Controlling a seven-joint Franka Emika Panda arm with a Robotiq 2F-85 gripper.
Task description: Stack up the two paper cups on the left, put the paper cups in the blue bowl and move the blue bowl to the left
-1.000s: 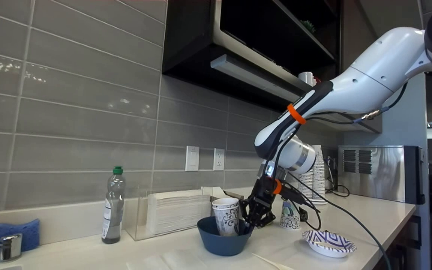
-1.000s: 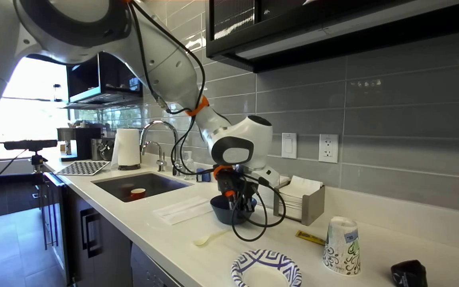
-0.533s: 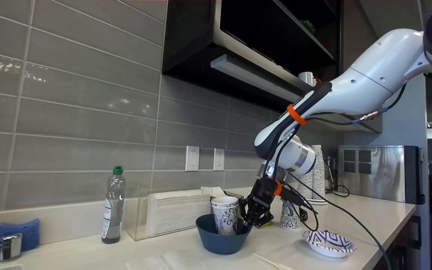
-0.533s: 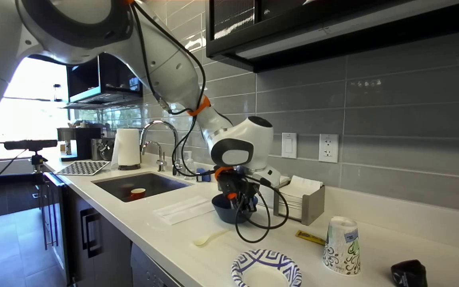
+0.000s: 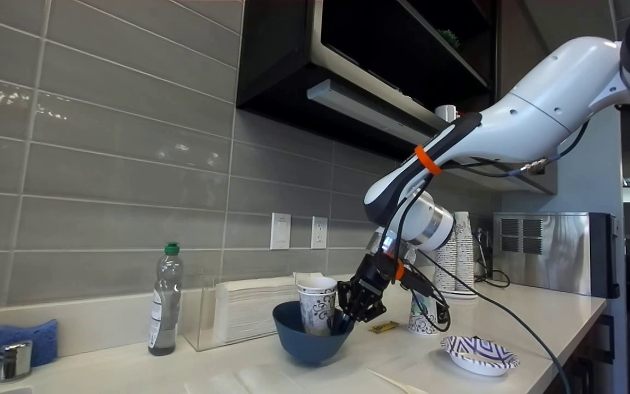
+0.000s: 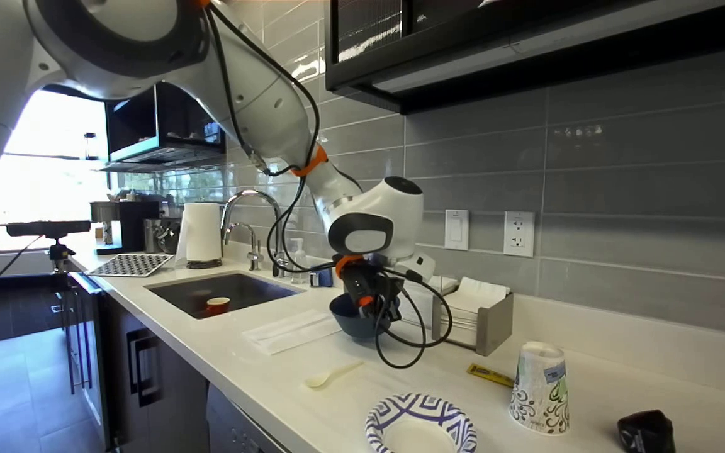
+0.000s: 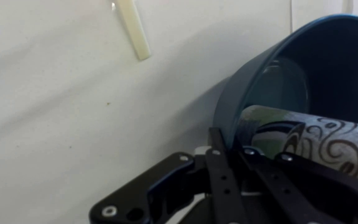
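The blue bowl (image 5: pixel 309 347) is tilted slightly and appears to hang just above the counter; it also shows in an exterior view (image 6: pixel 351 326) and the wrist view (image 7: pixel 225 109). The two paper cups (image 5: pixel 315 314) are stacked one inside the other and stand, leaning, inside the bowl. In the wrist view the printed side of the outer cup (image 7: pixel 325 137) lies close to the gripped rim. My gripper (image 7: pixel 226 141) is closed on the bowl's rim, one finger outside and one inside; the gripper shows in both exterior views (image 5: pixel 344 324) (image 6: pixel 386 314). The cups are hidden in an exterior view.
A napkin holder (image 5: pixel 257 309) stands behind the bowl. A soap bottle (image 5: pixel 164 312) is further left. A flat napkin (image 6: pixel 293 328), spoon (image 6: pixel 331 376), patterned dish (image 6: pixel 422 412), yellow packet (image 6: pixel 490 374) and upturned cup (image 6: pixel 540 390) lie on the counter. A sink (image 6: pixel 180 296) lies beyond.
My gripper and the bowl, with the stacked cups inside, have moved left and slightly up in the exterior view facing the soap bottle. The bowl tilts more. The yellow packet now shows fully there.
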